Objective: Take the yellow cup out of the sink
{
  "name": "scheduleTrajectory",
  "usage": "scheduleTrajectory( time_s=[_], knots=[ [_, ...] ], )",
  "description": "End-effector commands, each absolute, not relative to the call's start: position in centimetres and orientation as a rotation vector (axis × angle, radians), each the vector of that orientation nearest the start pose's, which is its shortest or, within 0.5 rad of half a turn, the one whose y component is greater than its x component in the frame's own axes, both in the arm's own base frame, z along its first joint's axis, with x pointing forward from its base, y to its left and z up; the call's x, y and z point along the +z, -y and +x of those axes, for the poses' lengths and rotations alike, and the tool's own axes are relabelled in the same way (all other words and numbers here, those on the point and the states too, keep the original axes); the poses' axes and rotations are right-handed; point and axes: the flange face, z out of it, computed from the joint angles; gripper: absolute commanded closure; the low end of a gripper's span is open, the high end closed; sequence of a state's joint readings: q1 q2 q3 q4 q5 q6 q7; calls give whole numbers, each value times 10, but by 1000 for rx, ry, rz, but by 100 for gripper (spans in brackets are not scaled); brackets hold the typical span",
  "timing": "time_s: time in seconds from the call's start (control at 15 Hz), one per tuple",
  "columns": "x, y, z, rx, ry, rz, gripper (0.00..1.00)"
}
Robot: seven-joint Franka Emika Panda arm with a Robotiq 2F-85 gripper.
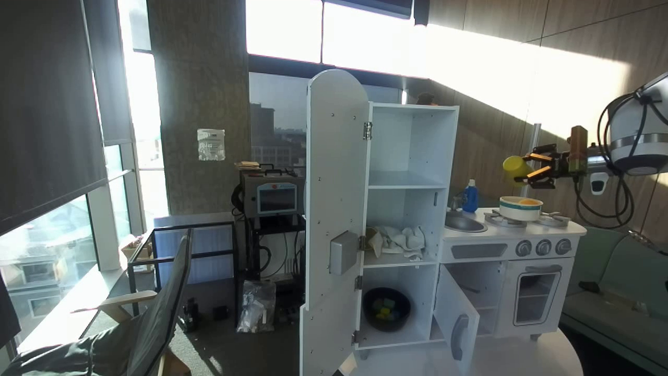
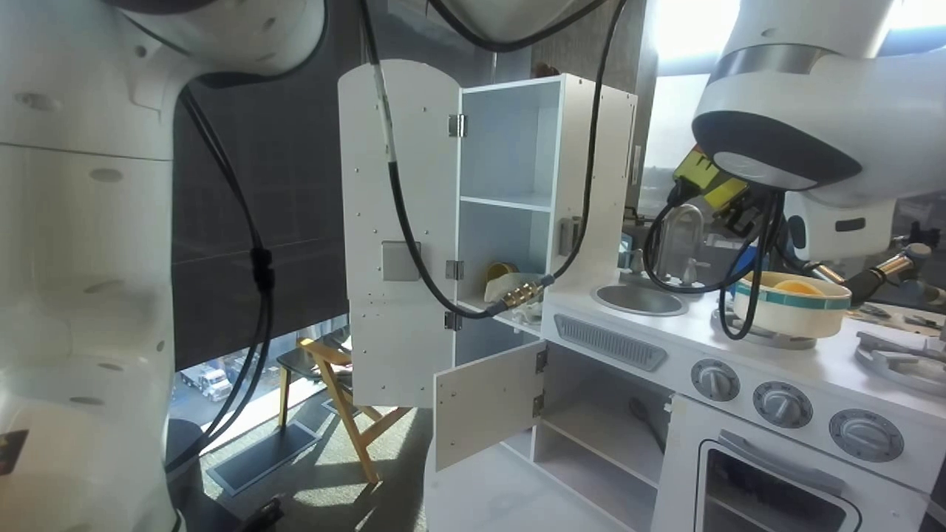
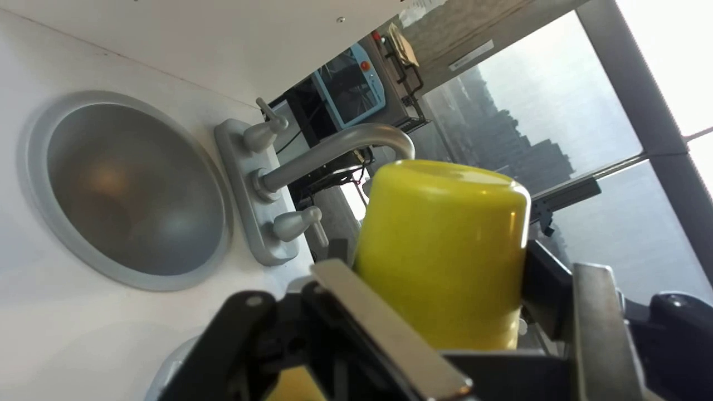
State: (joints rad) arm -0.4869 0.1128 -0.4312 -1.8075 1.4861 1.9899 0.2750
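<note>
A robot gripper (image 1: 527, 168) pinches the yellow cup (image 3: 443, 250) in midair, clear of the sink (image 3: 133, 195). The cup's smooth, tapering sides might slip if the hold slackens; a low swing could knock the faucet (image 3: 318, 156), though its distance is hard to judge.

In an exterior view we've got the wrist (image 1: 639, 136) at the upper rt. edge, w/ the gripper (image 1: 523, 168) stretched approx. horiz. & aimed at frame L. In an exterior view our arm (image 2: 81, 295) stands as a tall wht. column along the L side, its wrist end up at upper rt., hiding most of the gripper. In the wrist view we see both fingers (image 3: 604, 328), lower ctr. & lower rt., clamped as close as what's betw. them allows.
</note>
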Motion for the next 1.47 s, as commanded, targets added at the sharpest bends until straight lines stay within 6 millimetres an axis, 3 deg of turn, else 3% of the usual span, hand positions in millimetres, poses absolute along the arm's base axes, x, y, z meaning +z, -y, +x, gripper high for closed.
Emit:
scheduleTrajectory(
  time_s=[0.0,0.27,0.4,0.6,0.8,1.13,1.4],
  knots=[
    [548,454,435,-558,-1416,-1094,50],
    [541,456,439,-391,-1515,-976,50],
    [547,454,437,-364,-1527,-967,50],
    [554,454,435,-487,-1499,-1017,50],
    [548,460,439,-615,-1461,-1072,50],
    [533,461,442,-494,-1565,-1110,50],
    [527,465,439,-643,-1669,-1314,50]
  ],
)
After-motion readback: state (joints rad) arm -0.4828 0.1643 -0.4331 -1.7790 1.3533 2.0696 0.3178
